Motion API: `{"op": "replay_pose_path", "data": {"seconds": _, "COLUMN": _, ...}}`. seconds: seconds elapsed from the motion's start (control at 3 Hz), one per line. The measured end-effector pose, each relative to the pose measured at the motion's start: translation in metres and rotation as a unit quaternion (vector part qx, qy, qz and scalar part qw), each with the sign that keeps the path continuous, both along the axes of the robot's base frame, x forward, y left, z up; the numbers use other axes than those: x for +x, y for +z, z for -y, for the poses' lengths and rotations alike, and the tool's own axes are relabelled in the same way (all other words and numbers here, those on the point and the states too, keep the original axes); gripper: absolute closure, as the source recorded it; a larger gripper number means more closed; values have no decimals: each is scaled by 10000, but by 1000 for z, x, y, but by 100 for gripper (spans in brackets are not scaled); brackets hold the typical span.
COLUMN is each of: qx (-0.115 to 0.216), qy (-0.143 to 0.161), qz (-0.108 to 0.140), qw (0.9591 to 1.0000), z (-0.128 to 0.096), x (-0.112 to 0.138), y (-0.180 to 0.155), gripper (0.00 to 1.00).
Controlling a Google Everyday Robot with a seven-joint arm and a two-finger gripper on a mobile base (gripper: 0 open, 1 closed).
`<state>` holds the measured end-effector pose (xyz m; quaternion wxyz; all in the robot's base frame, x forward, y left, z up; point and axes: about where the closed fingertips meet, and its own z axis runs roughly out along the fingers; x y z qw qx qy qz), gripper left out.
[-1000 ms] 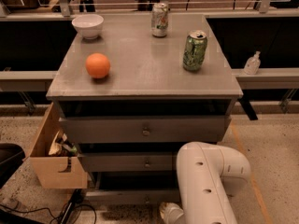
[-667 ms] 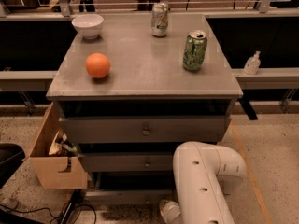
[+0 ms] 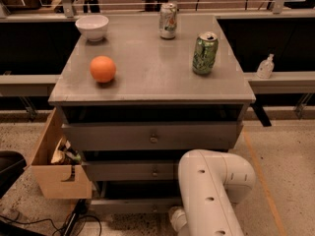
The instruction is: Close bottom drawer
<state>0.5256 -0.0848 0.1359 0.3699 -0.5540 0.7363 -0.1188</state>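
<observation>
bottom drawer (image 3: 130, 205) sits lowest in the grey cabinet (image 3: 147, 82), showing only as a slim grey front near the floor, with a dark gap between it and the middle drawer (image 3: 128, 171) above. its right part is hidden behind the robot's white arm (image 3: 209, 191), but a small knob can be seen on it. the middle drawer and the top drawer (image 3: 147, 135) each show a small round knob at the centre, and a dark gap lies under the cabinet's top.

the hand (image 3: 176, 219) is low at the bottom edge of the view, right in front of the bottom drawer and mostly covered by the arm; it is closed, but i cannot tell whether it touches the drawer.

on the cabinet's top stand an orange (image 3: 103, 69) at the left, a white bowl (image 3: 92, 26) at the back left corner, a green can (image 3: 204, 53) to the right and a second can (image 3: 168, 20) at the back. a brown cardboard box (image 3: 51, 173) with a cut-out handle sits beside the cabinet's left side. a small pump bottle (image 3: 266, 66) stands on the ledge to the right.
</observation>
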Motion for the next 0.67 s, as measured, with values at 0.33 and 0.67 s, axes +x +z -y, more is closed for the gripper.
{"op": "replay_pose_path", "data": {"seconds": 0.33, "qx": 0, "qy": 0, "qz": 1, "qw": 10000, "z": 0, "x": 0, "y": 0, "gripper": 100}}
{"op": "replay_pose_path", "data": {"seconds": 0.67, "qx": -1, "qy": 0, "qz": 2, "qw": 10000, "z": 0, "x": -1, "y": 0, "gripper": 100}}
